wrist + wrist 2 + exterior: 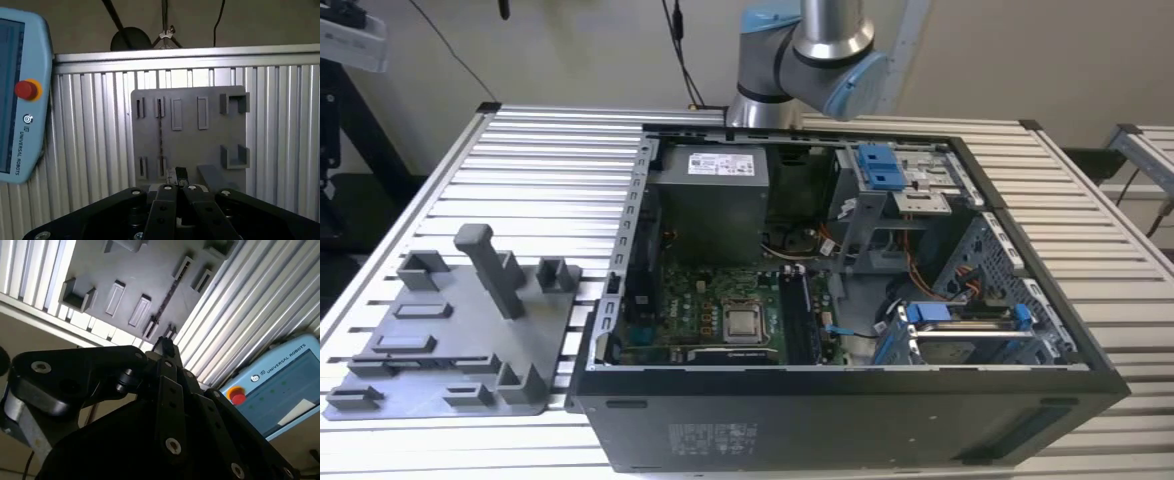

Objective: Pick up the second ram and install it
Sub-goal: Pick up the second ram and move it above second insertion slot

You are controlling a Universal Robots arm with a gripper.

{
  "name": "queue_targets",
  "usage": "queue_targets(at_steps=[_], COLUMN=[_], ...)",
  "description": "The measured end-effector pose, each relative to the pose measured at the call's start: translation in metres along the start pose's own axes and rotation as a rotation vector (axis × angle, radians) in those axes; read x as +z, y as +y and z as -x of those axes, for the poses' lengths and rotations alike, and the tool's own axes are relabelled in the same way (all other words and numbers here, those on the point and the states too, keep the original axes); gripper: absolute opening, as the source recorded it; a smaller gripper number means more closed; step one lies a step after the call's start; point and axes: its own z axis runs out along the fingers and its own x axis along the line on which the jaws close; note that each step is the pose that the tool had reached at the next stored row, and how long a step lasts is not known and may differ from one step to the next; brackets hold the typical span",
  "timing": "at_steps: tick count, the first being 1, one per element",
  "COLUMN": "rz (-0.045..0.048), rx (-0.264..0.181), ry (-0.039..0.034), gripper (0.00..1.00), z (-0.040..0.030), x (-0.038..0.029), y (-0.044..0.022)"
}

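Note:
The second ram is a thin dark strip standing on edge in a slotted holder of the grey fixture plate (pixel 210 135), seen in both wrist views (pixel 160 131) (pixel 164 301). My gripper (pixel 175 175) (pixel 165 346) hovers well above that plate, its two black fingertips pressed together with nothing between them. In the first wrist view the fingertips line up with the near end of the strip. In the exterior view the same plate (pixel 454 340) lies at the left of the open computer case (pixel 854 300), and the arm's base joint (pixel 801 60) stands behind the case.
Inside the case are a green motherboard (pixel 707 310) with a square silver processor (pixel 744 322), long black slots (pixel 803 320) and blue drive clips (pixel 881 165). A teach pendant (pixel 20 100) with a red button lies on the ribbed aluminium table (pixel 547 180) beside the plate.

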Motion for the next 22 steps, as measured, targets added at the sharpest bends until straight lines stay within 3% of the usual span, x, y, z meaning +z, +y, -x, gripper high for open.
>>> queue_targets(at_steps=[13,18,19,20,22], rz=[-0.0005,-0.0006,-0.0007,-0.0008,-0.0008], rx=[-0.026,-0.036,-0.038,-0.04,-0.044], ry=[0.0007,0.001,0.001,0.001,0.0012], gripper=[0.12,0.36,0.36,0.42,0.42], z=[0.0,0.0,0.0,0.0,0.0], x=[0.0,0.0,0.0,0.0,0.0], y=[0.0,0.0001,0.0,0.0001,0.0])
